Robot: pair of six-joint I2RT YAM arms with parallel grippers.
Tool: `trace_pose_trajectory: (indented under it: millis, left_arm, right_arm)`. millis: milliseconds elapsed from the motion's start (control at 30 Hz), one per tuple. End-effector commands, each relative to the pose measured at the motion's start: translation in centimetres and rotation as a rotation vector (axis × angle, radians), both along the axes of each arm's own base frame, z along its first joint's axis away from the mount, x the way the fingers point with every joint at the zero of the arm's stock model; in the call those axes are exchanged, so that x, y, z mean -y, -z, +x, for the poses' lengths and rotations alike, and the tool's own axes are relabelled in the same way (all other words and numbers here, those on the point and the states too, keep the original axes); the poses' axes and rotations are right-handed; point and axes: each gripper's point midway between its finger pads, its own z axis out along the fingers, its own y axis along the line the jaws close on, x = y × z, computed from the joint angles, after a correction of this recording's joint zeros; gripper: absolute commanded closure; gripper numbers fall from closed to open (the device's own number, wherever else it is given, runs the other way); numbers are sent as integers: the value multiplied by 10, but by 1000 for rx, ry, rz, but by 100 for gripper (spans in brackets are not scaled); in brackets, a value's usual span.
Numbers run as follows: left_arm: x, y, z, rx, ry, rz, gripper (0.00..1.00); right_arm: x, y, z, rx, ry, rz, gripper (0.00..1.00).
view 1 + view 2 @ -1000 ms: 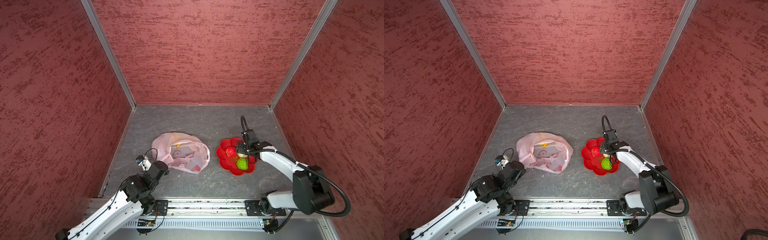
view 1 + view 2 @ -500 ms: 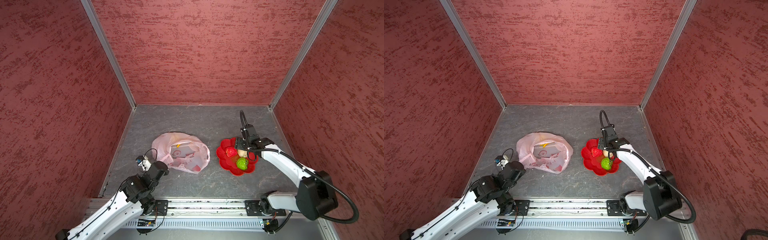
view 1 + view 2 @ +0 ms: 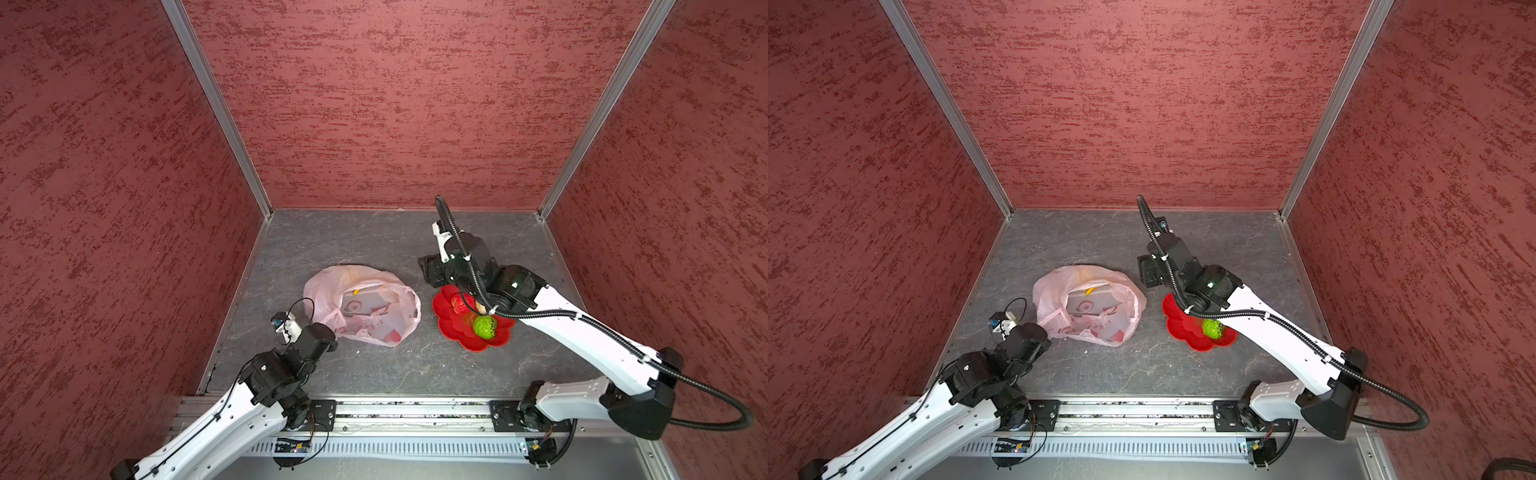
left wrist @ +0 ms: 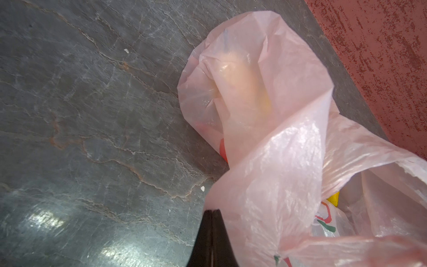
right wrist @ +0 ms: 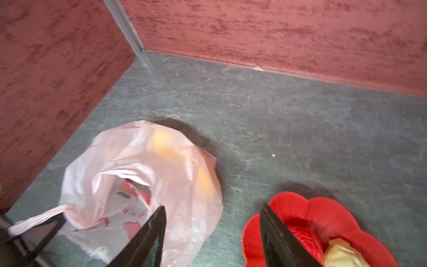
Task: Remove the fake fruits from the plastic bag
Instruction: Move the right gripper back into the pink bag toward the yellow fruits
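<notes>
Your left gripper (image 4: 211, 215) is clamped on a handle of the thin, crinkly, translucent pale-pink plastic bag (image 3: 365, 307), at the bag's near left corner. The bag lies slumped, mouth gaping, yellow fake fruits (image 5: 161, 143) blurred behind its film. Right of the bag, a red flower-shaped plate (image 3: 469, 343) holds a textured green ball (image 3: 484, 327), a red ball (image 3: 461, 302) and a beige ball (image 5: 342, 254). Farther back, just right of the bag, your right gripper (image 5: 213, 207) hangs with jaws spread wide, nothing between them.

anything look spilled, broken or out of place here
Nothing spilled or broken. The plastic bag lies crumpled with its mouth gaping, one handle pulled toward the left gripper, and the red plate holds its fruits neatly.
</notes>
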Motion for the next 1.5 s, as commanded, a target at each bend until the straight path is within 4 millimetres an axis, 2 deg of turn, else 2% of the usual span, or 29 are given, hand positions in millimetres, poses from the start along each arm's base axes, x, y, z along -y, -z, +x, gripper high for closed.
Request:
trace_pose_trajectory:
  millis: [0,100,200,300,500,767,900,1200,1467]
  left_arm:
    - [-2,-14,4,38,0,4,100]
    - [0,-16,5,41,3,5,100]
    - [0,-17,6,40,4,7,100]
    - [0,-19,6,47,2,4,100]
    - [-5,-23,5,60,-8,11,100]
    - [-14,-22,0,50,-46,24,100]
    - [-22,-18,-6,32,-83,28,100]
    - [-32,-18,-9,35,-126,42,100]
    - [-29,-18,-7,37,-126,31,100]
  right_arm:
    - [-38,-24,-16,86,-117,-10,36]
    - [-78,-36,-31,92,-229,39,37]
    - [-120,-23,-40,54,-324,60,38]
    - [-150,0,-43,10,-369,55,39]
    - [-182,52,-39,-91,-367,37,43]
    - [-191,126,-32,-181,-337,-72,47]
    - [-190,152,-27,-219,-306,-95,49]
    - [-189,190,-27,-289,-306,-123,50]
    - [-178,206,-27,-323,-277,-123,51]
